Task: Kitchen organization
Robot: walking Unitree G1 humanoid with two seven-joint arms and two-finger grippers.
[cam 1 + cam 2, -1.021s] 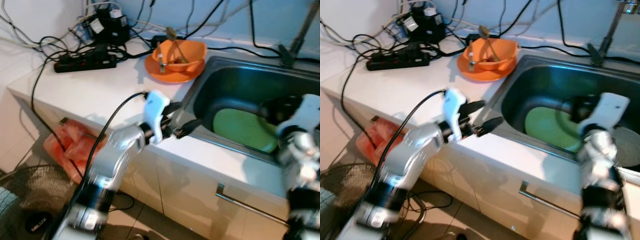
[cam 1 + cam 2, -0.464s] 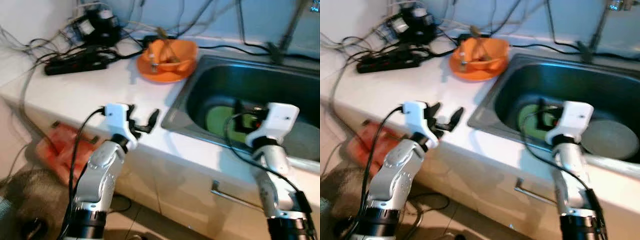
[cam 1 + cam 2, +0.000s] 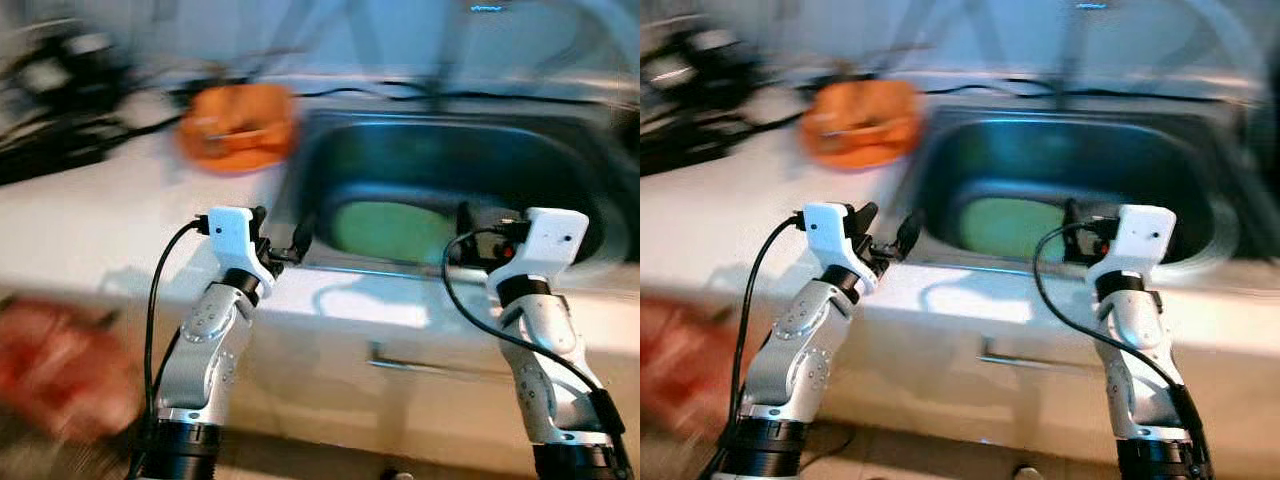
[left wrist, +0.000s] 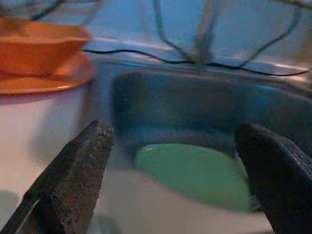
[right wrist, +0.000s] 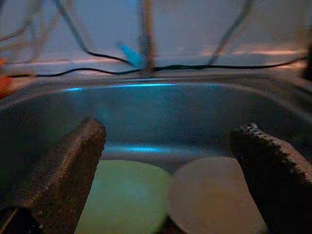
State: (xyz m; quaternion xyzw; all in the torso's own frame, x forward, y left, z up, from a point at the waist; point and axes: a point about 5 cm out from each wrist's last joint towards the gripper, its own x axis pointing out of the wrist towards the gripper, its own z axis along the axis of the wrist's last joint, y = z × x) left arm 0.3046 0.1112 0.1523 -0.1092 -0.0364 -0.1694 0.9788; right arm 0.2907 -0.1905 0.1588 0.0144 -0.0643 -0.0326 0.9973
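Both my hands, left hand [image 3: 283,238] & right hand [image 5: 168,161], were spread apart w/ nothing held. Green plate [image 3: 385,226] & a pale plate [image 5: 214,192] sat in the sink [image 3: 450,160], orange bowl [image 3: 238,118] on the bench [image 3: 90,215], so plenty looked left imo.

text: none legible | labels: none | brands: none | numbers: none | views motion-blurred

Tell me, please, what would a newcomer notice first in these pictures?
Probably the steel sink in the white counter, with a green plate lying flat at its bottom and a paler plate beside it. Next, the orange bowl on its orange plate, on the counter left of the sink. Both grippers, left and right, hover open at the sink's front edge.
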